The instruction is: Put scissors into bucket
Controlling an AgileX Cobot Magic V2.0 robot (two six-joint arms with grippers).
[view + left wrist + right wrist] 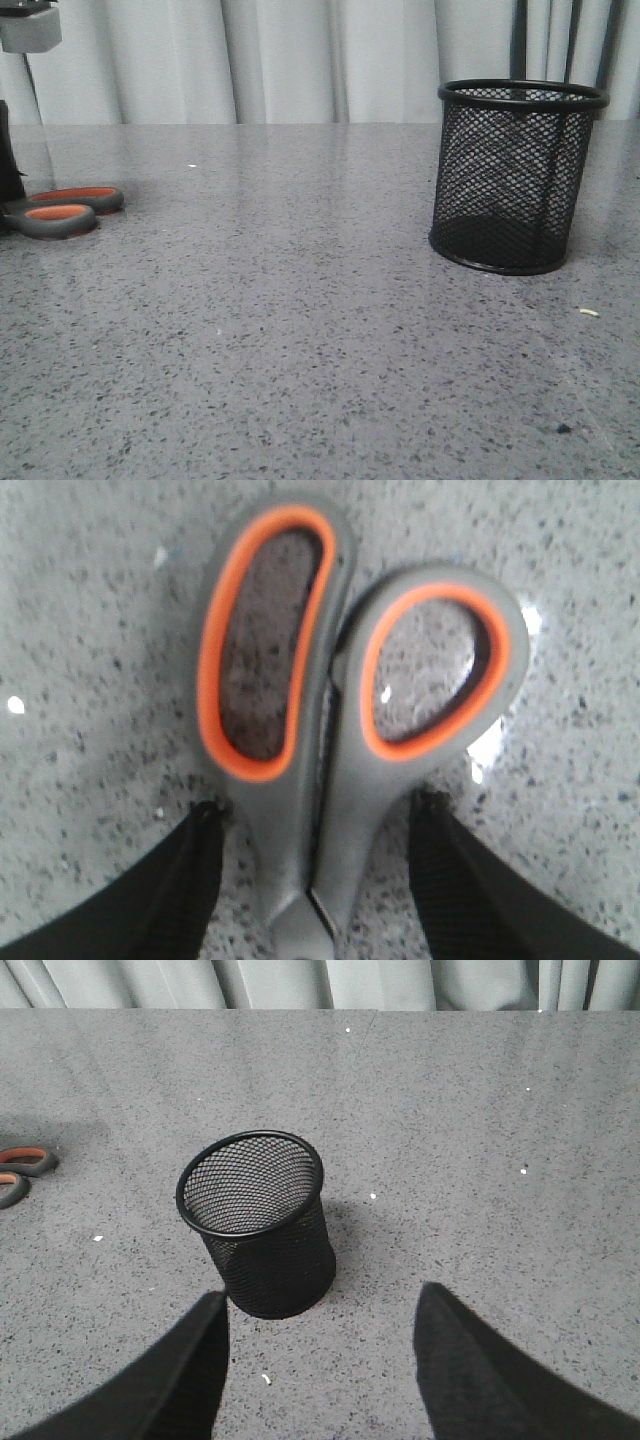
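Observation:
The scissors point(62, 210) lie flat on the grey speckled table at the far left, grey handles with orange-lined loops showing. In the left wrist view the scissors point(330, 680) fill the frame, blades hidden below the picture edge. My left gripper point(320, 806) is open and low over them, one black finger point(175, 885) on each side of the handles' neck, with a gap of table on both sides. The bucket point(515, 175), a black mesh cup, stands upright at the right and looks empty. My right gripper point(322, 1300) is open and empty, just short of the bucket point(262, 1225).
A pale curtain point(300, 60) closes off the back of the table. A small white scrap point(589, 312) lies just right of the bucket's base. The same scrap point(266, 1379) shows between my right fingers. A dark part of the left arm point(8, 160) stands at the left edge.

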